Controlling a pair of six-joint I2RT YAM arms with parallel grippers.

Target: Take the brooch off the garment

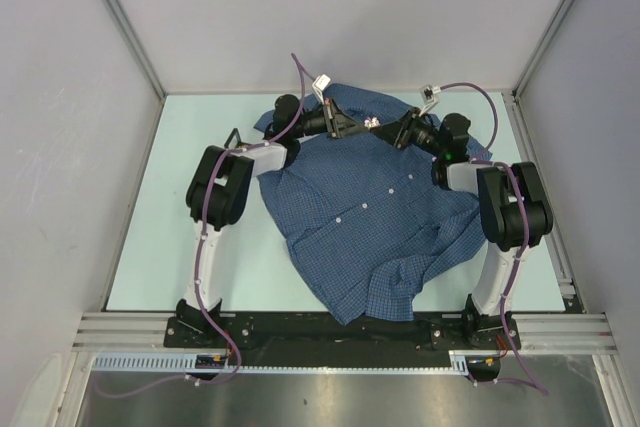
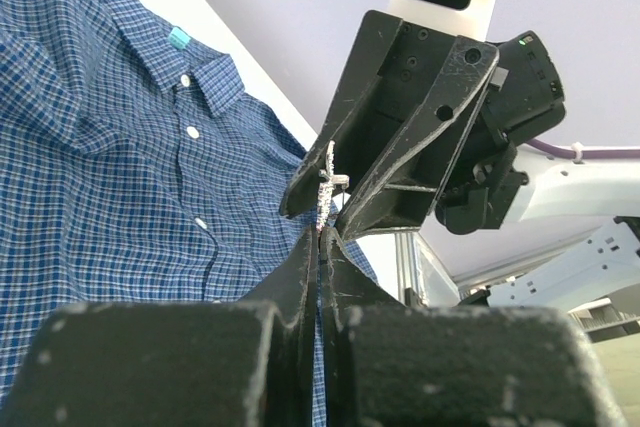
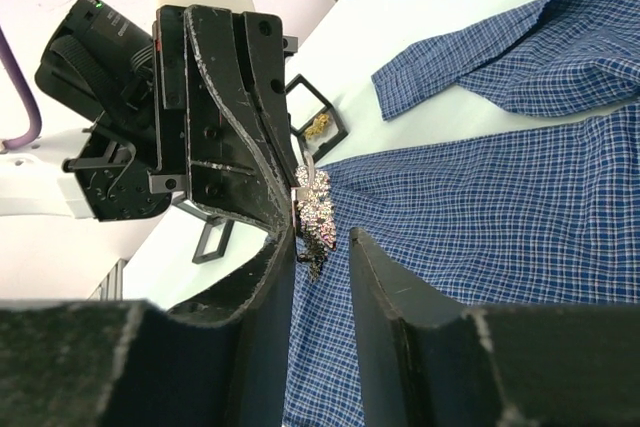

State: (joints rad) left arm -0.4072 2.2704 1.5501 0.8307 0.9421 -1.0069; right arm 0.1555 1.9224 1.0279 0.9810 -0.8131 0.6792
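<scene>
The garment (image 1: 370, 217), a blue fine-checked shirt with white buttons, lies spread across the table; it also shows in the left wrist view (image 2: 110, 147) and the right wrist view (image 3: 520, 197). The brooch (image 3: 318, 209), a sparkly silver-and-pink cluster, is held in the air above the shirt and shows edge-on in the left wrist view (image 2: 328, 182) and as a small glint from above (image 1: 372, 122). My left gripper (image 2: 322, 237) is shut on the brooch. My right gripper (image 3: 322, 237) is closing, its fingers on either side of the brooch, its left finger touching it.
A small black square frame (image 3: 318, 127) holding something golden lies on the table beyond the shirt's hem, and another black frame (image 3: 210, 240) lies nearer. Grey walls and aluminium posts close in the table on three sides. A shirt sleeve (image 3: 500, 77) stretches across the back.
</scene>
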